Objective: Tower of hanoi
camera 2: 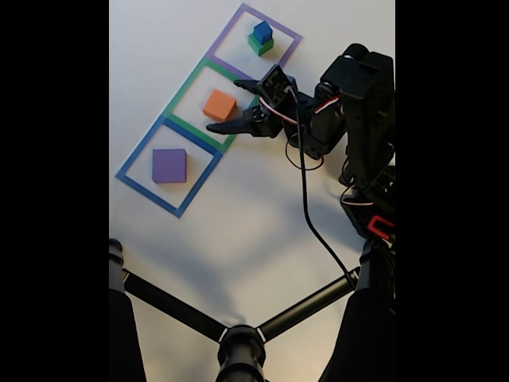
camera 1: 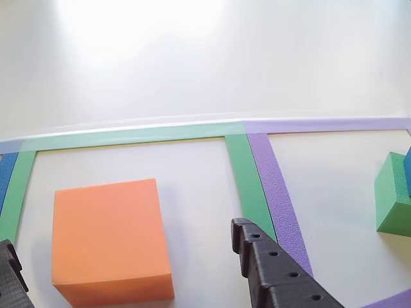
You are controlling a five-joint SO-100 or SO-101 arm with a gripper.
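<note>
I see my gripper with its black, ridged fingers spread wide and empty, just beside the matte orange block, which sits alone inside the green tape square mid-table. In the purple tape square toward the far edge, the small blue cube rests on the green block. The flat purple block lies inside the blue tape square on the smooth white table.

Lighting: bright, even, overexposed in places.
We note a washed-out glare patch on the table toward its far edge in the other view; focus there is sharp. In the fixed view we see soft, faint shadows, mild graininess, and black bars along both sides.
</note>
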